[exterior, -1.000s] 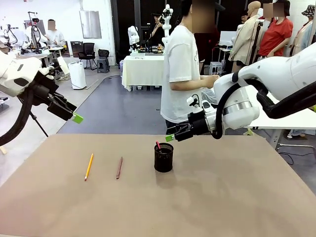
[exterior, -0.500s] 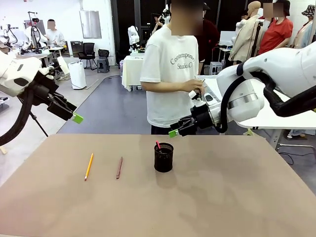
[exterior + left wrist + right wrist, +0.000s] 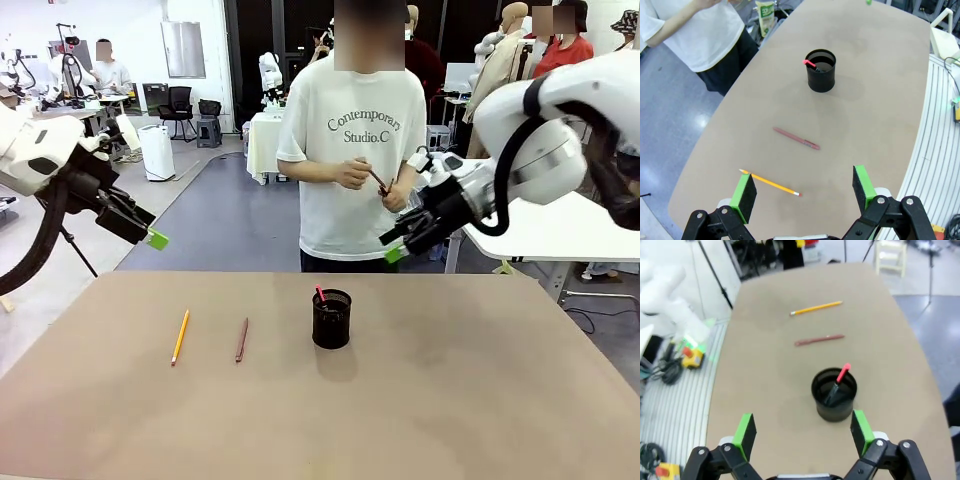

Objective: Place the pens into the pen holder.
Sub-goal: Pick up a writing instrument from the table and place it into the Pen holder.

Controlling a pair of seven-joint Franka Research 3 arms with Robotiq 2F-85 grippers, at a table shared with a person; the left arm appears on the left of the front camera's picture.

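The black mesh pen holder (image 3: 331, 320) stands mid-table with a pinkish-red pen (image 3: 320, 294) leaning inside it. Left of it, a reddish-brown pen (image 3: 241, 340) and a yellow-orange pen (image 3: 180, 337) lie flat on the table. My left gripper (image 3: 152, 238) hangs open above the table's far left edge, nothing between its fingers. My right gripper (image 3: 396, 250) is open and empty, raised above the far edge, up and to the right of the holder. In the left wrist view the holder (image 3: 820, 70), brown pen (image 3: 796, 138) and yellow pen (image 3: 770, 182) lie ahead. The right wrist view looks down on the holder (image 3: 834, 396).
A person in a white T-shirt (image 3: 352, 150) stands at the far edge, hands (image 3: 375, 180) slightly apart, with a slender reddish-brown thing held between them, close to my right gripper. The brown table (image 3: 480, 400) has free room right of the holder and along the front.
My right gripper has drawn back from above the holder, rising and moving right. The person has turned to face the table. The left arm has not moved.
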